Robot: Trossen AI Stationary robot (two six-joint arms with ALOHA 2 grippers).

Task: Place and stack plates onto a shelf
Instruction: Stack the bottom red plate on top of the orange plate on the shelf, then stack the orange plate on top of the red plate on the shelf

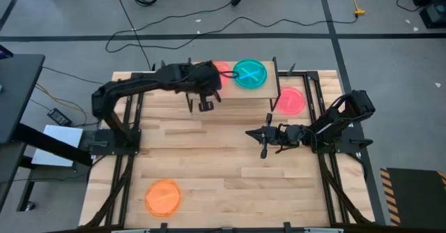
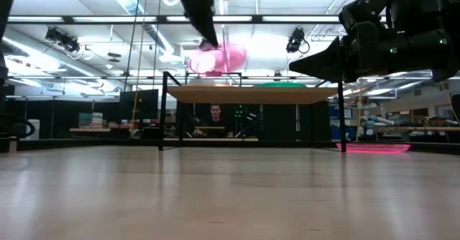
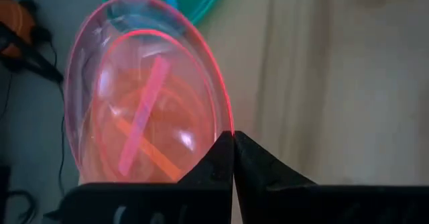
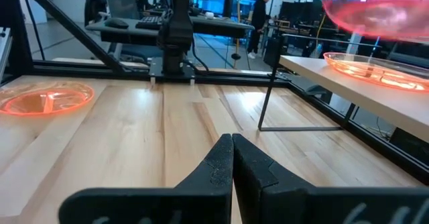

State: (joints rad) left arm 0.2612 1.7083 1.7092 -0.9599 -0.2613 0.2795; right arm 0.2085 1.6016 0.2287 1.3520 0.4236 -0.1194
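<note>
My left gripper [image 3: 232, 158] is clenched on the rim of a pink plate [image 3: 144, 93], which juts out ahead of the fingertips, tilted on edge above the shelf [image 1: 237, 95]. Just beyond it a teal plate [image 1: 249, 73] lies flat on the shelf. My right gripper [image 1: 264, 137] rests pinched together over the table, holding nothing, with another pink plate [image 1: 290, 100] beyond it.

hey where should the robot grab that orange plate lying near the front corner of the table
Take the orange plate by its rim, coming from above and pinching one edge. It lies flat on the table, with a thin, shallow raised rim and nothing beside it, so any side looks open. The idle right gripper could probably try.
</note>
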